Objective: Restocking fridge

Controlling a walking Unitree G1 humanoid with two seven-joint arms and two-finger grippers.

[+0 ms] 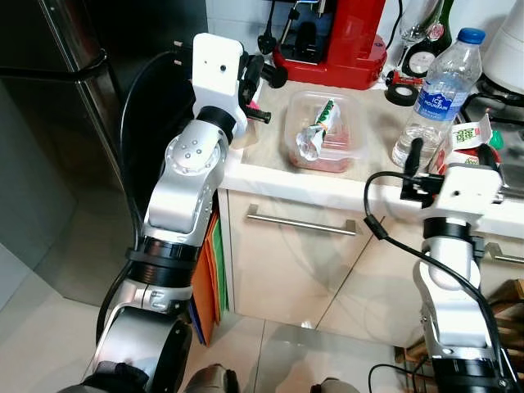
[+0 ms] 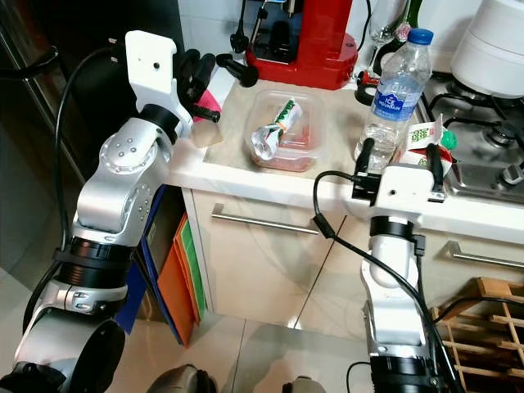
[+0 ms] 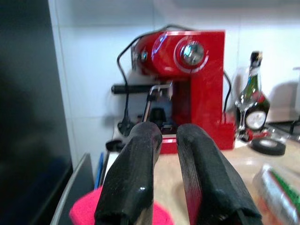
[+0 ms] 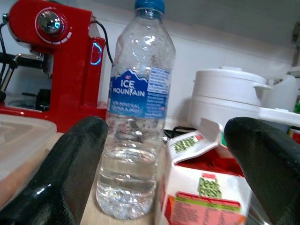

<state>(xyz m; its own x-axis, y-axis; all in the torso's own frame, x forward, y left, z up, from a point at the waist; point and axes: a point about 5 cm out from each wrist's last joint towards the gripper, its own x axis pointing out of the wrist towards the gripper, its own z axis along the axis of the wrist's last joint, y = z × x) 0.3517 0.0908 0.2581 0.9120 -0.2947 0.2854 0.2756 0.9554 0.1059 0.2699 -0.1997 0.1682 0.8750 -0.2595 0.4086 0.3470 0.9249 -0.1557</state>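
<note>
The right arm rises straight up in front of the cabinet, its wrist level with the table (image 1: 262, 168) edge. The right gripper (image 2: 399, 160) is spread wide, its fingers (image 4: 70, 173) standing on either side of the juice carton (image 4: 206, 197) without touching it. The carton stands upright near the table's front edge, just beside the water bottle (image 1: 434, 90), which is partly full.

The left arm is bent at the elbow and lifted higher, its wrist at the table's left corner beside the dark fridge (image 1: 57, 98). The left gripper (image 3: 171, 187) is nearly closed, holding nothing, above a pink object (image 2: 209, 102).

A clear plastic container (image 1: 322, 135) with wrapped food lies on the table between the two grippers. A red coffee machine (image 1: 332, 37) stands behind it against the wall.
</note>
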